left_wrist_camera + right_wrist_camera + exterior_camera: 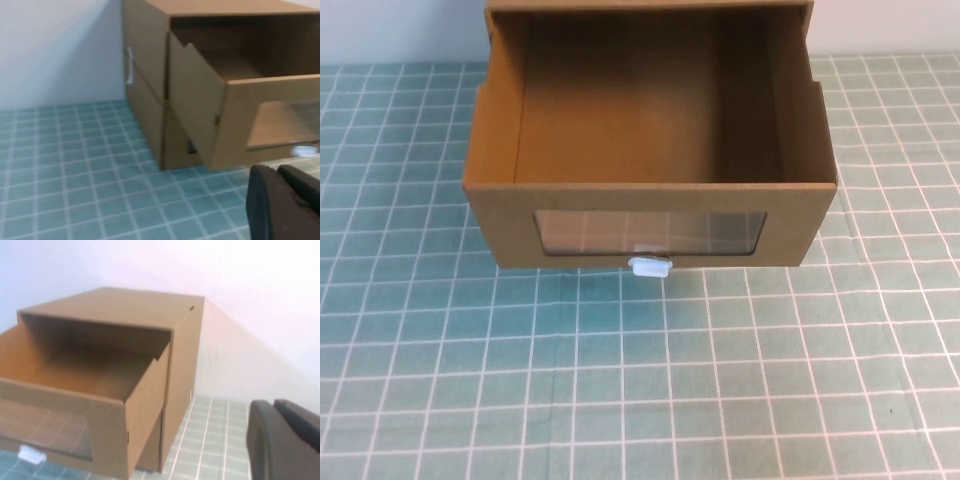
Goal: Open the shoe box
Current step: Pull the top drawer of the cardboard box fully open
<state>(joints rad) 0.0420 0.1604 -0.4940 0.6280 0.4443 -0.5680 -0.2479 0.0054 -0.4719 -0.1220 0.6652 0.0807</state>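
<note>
The brown cardboard shoe box (650,110) stands at the back middle of the table. Its drawer (650,225) is pulled out toward me, showing an empty inside. The drawer front has a clear window and a small white handle (651,266) below it. Neither arm shows in the high view. In the left wrist view my left gripper (276,172) is shut and empty, off the box's left side, level with the drawer front (270,120). In the right wrist view my right gripper (274,406) is shut and empty, off to the right of the box (145,340).
A teal cloth with a white grid (640,400) covers the table. A white wall (55,50) rises right behind the box.
</note>
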